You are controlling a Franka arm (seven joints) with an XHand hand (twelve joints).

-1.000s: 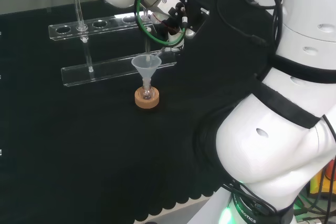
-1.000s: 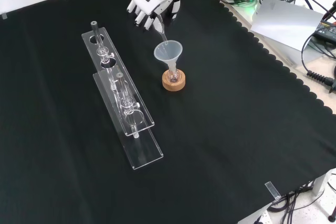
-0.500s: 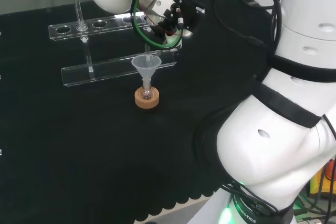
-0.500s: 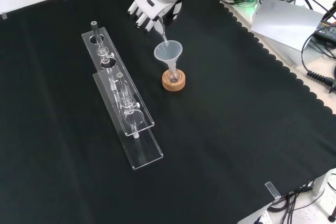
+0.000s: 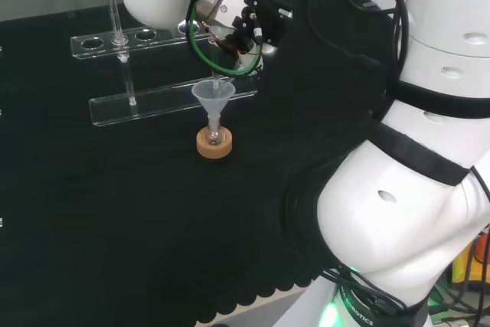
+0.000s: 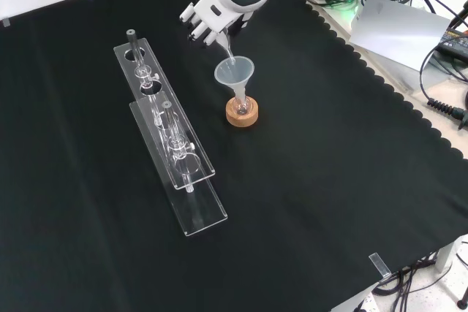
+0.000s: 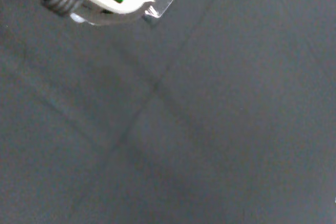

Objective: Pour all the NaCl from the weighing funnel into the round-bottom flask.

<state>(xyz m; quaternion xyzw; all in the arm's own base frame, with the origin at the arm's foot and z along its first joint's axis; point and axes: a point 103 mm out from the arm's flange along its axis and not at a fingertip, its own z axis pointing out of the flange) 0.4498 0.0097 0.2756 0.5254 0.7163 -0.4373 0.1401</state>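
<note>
Over the last second I see my hand (image 6: 208,18), fingers curled round the weighing funnel (image 6: 227,51), roll further over at the wrist, its spout dipping into the plastic funnel (image 6: 234,73) on the round-bottom flask (image 6: 240,104), so I judge the NaCl pour well underway.

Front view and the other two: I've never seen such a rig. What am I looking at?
A white robot arm works at a bench covered in black cloth. The head view looks over the arm from behind, the front view looks down from opposite, and the wrist view sits by the palm. The robot hand tilts a thin clear weighing funnel into a larger funnel, which sits in a small flask on a cork ring. A clear rack stands beside them.
</note>
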